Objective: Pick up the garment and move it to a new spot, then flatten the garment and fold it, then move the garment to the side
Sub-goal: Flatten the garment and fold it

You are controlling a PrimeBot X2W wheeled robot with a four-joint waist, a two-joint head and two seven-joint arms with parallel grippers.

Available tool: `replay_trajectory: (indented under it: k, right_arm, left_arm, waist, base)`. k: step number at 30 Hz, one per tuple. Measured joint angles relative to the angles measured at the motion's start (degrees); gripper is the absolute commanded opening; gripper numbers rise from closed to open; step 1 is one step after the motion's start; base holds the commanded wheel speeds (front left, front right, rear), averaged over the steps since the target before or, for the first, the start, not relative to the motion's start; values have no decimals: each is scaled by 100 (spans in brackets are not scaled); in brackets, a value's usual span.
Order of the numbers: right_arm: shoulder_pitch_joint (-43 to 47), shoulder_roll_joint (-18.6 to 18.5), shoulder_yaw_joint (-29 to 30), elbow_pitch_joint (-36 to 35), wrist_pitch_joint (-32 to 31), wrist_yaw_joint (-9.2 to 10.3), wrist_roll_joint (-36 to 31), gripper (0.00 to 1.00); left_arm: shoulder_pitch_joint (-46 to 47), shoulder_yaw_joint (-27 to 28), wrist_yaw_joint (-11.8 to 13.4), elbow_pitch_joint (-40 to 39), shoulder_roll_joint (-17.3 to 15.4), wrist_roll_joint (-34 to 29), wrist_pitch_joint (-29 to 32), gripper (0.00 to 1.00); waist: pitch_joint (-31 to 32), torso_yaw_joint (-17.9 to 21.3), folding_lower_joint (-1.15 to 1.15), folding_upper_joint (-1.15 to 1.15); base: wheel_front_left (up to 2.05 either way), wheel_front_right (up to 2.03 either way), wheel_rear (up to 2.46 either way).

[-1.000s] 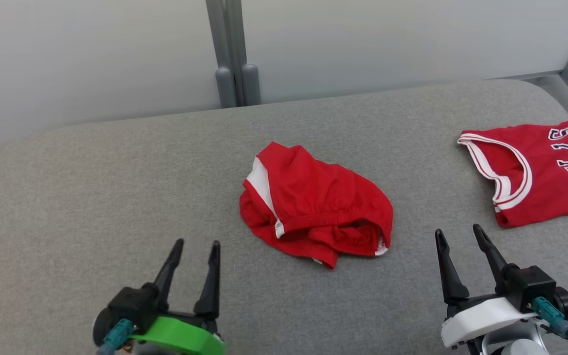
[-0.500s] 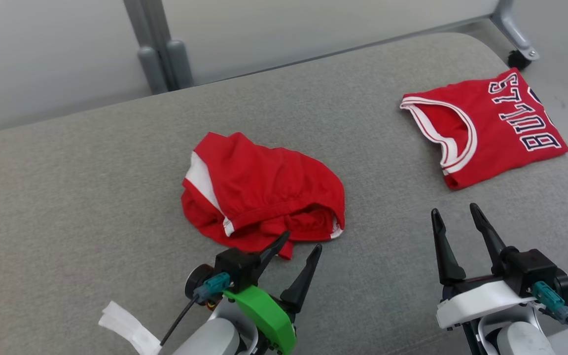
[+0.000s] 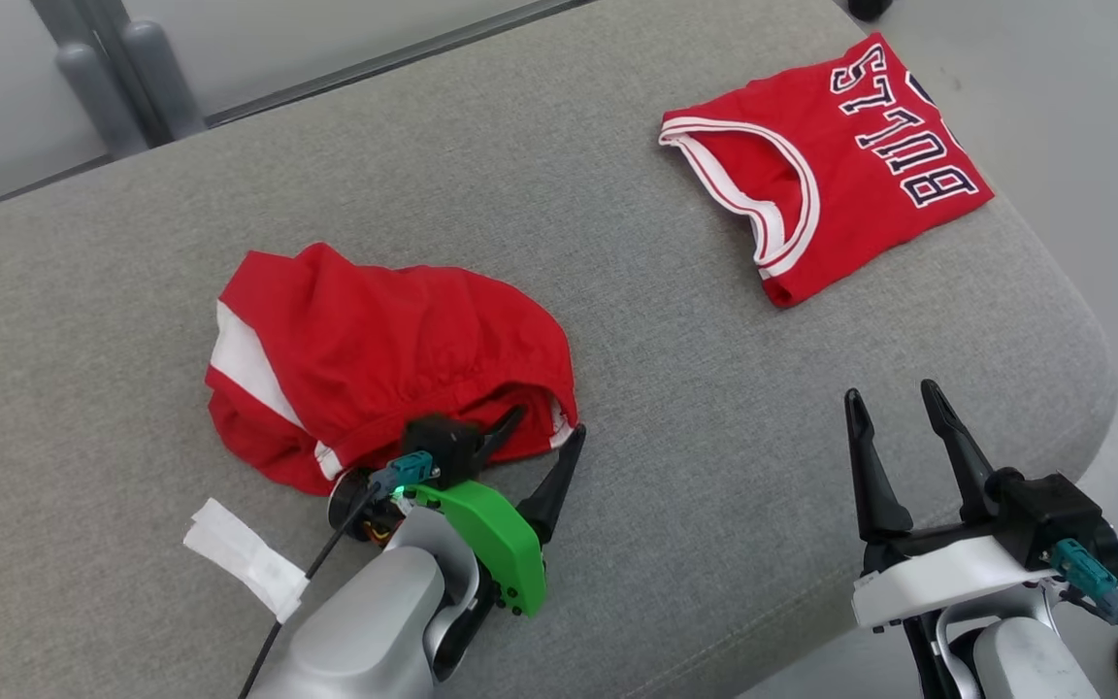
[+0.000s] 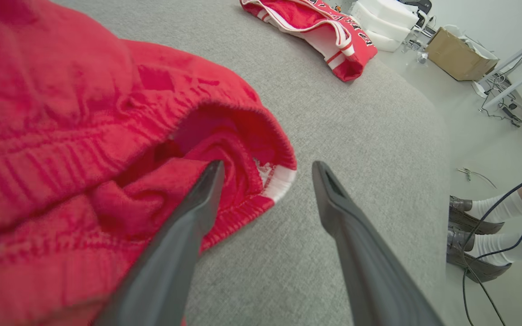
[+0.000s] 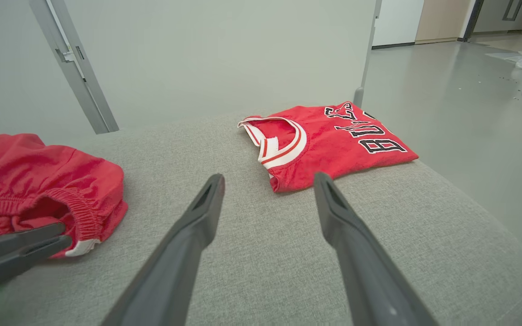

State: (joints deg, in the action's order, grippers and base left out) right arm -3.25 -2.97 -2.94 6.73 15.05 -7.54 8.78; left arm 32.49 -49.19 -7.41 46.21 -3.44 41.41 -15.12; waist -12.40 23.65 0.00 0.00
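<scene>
Since a sec ago L hand (image 3: 549, 424) has come fwd from the near-left part of the grey fabric tabletop (image 3: 675, 320) to the crumpled red shorts (image 3: 394, 349), which lie left of centre; camera swung too. Folded red Bulls jersey (image 3: 840, 165) sits well apart at far right. L hand is spread wide w/ one finger over the shorts' waistband opening, the other over bare fabric, nothing gripped; R hand (image 3: 890, 393) hovers wide and empty near right, white strip (image 3: 244, 553) beside L arm.
</scene>
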Motion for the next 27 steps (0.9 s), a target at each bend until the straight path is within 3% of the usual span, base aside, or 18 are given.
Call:
replay_trajectory:
  k: [7,8,19,27]
  right_arm:
    - [-38,2,-35,-15,0,0,109,100]
    - [-41,3,-37,-13,0,0,115,100]
    - [-40,7,21,43,0,0,82,100]
    - [-19,11,13,140,0,0,5,100]
  left_arm:
    - [384,74,32,197,45,-74,0,99]
    - [447,69,38,181,51,-185,0,0]
    - [508,370,133,-787,67,-363,0,0]
    - [939,929,36,-2469,62,-78,0,0]
  waist:
    - [-231,279,0,0]
    - [-264,327,0,0]
    - [-141,101,0,0]
    - [115,-198,0,0]
  base:
    - [0,0,0]
    - [0,0,0]
    - [0,0,0]
    - [0,0,0]
